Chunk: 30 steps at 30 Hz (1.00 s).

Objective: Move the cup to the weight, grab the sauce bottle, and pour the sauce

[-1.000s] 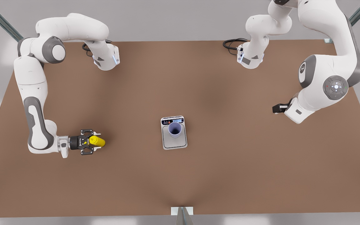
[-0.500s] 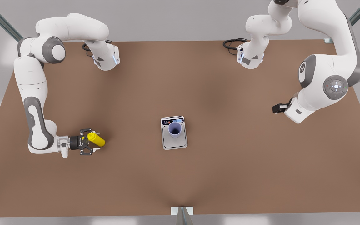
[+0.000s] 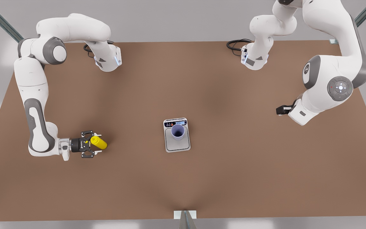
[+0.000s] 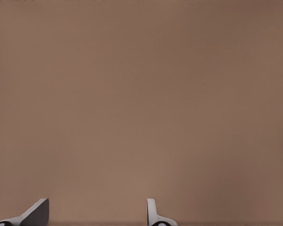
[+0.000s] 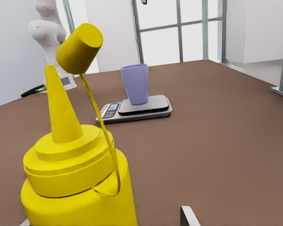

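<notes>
The yellow sauce bottle (image 3: pixel 99 143) stands on the table at the front view's left, its cap off and hanging by a strap. My right gripper (image 3: pixel 92 143) reaches in level, open, a finger on each side. In the right wrist view the sauce bottle (image 5: pixel 78 183) is close up, and one fingertip (image 5: pixel 188 216) stands clear of it. The lavender cup (image 3: pixel 178 132) stands upright on the silver weight (image 3: pixel 177 147) at mid-table, cup (image 5: pixel 135 84) and weight (image 5: pixel 148 111) also seen beyond the bottle. My left gripper (image 4: pixel 96 217) hangs open over bare table; its arm (image 3: pixel 300 111) waits at the front view's right.
The brown table (image 3: pixel 249 165) has wide free room around the weight. Both arm bases (image 3: pixel 106 60) (image 3: pixel 254 58) stand at the far edge with a black cable (image 3: pixel 235 44) beside one. A small bracket (image 3: pixel 185 214) sits at the near edge.
The sauce bottle tipped toward the gripper half a second ago and now stands straighter again. The arm at the front view's right has shifted slightly.
</notes>
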Available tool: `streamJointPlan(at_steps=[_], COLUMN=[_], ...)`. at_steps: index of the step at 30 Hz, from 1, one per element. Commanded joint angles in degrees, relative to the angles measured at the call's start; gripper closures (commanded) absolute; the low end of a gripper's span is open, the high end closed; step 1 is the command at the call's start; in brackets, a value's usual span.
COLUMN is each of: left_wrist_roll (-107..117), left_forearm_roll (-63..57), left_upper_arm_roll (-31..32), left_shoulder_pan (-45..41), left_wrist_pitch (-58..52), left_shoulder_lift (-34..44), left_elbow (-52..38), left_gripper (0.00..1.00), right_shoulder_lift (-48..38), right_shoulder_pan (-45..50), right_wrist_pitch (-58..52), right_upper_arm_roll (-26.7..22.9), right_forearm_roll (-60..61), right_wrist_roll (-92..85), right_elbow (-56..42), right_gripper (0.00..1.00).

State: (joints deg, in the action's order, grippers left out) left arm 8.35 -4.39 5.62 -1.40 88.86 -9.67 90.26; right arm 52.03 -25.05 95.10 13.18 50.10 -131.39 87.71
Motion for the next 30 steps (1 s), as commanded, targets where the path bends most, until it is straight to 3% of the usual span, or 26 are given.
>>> streamJointPlan(at_steps=[1,30], left_wrist_roll=[0.0,0.0], left_forearm_roll=[-0.01,-0.01], left_upper_arm_roll=[0.0,0.0], left_shoulder_pan=[0.0,0.0], left_wrist_pitch=[0.0,0.0], left_shoulder_lift=[0.0,0.09], left_elbow=[0.0,0.0], left_gripper=[0.0,0.0], right_shoulder_lift=[0.0,-0.36], right_shoulder_pan=[-0.09,-2.55], right_wrist_pitch=[0.0,-0.17], right_upper_arm_roll=[0.0,-1.23], right_forearm_roll=[-0.09,-4.04], right_wrist_roll=[0.08,0.0], right_elbow=[0.0,-1.05], right_gripper=[0.0,0.0])
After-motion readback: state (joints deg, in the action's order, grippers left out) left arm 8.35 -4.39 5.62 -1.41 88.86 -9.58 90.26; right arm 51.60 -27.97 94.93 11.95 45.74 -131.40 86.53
